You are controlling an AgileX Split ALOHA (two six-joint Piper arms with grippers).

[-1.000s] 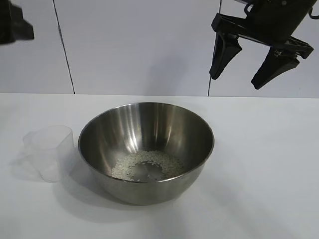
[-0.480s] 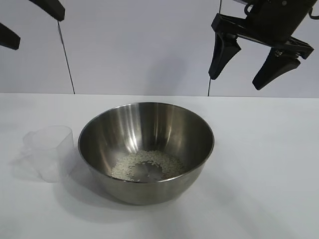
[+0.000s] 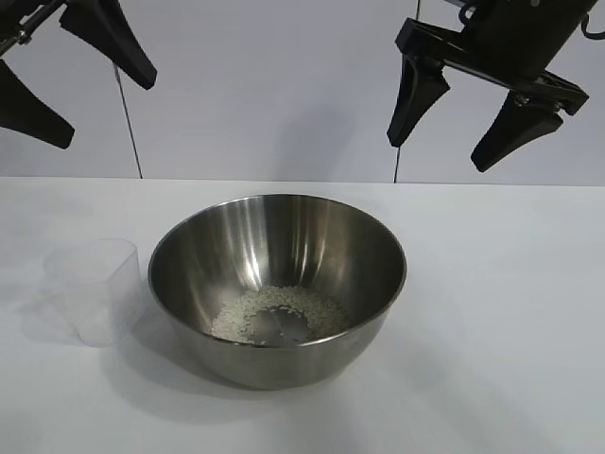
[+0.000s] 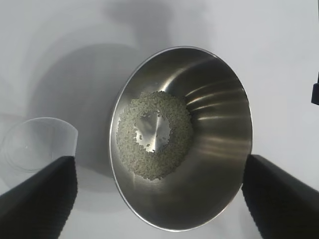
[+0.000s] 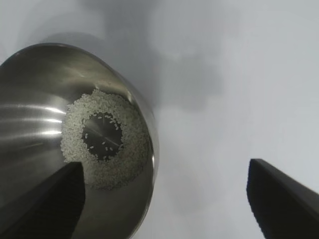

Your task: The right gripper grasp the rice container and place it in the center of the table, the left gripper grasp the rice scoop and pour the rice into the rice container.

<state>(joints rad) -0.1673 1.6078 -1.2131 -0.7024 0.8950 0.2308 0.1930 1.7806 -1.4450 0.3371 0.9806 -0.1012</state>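
The rice container [image 3: 284, 236], a shiny steel bowl, stands in the middle of the white table [image 3: 510, 312] with a ring of rice [image 3: 279, 312] on its bottom. The clear rice scoop [image 3: 95, 288] stands upright and empty just left of it. My left gripper [image 3: 104, 111] hangs open high above the scoop, holding nothing. My right gripper [image 3: 439, 154] hangs open high above the bowl's right rim, also holding nothing. The left wrist view looks down on the bowl [image 4: 214, 149], rice [image 4: 154, 134] and scoop [image 4: 35, 144] between its spread fingers [image 4: 40, 199]. The right wrist view shows the bowl [image 5: 30, 99] and rice [image 5: 129, 149].
A pale panelled wall [image 3: 265, 95] rises behind the table's back edge. Bare white tabletop lies to the right of the bowl and in front of it.
The left gripper has come down into view at the upper left, its fingers spread. The right gripper has shifted only slightly. Bowl, rice and scoop have not moved.
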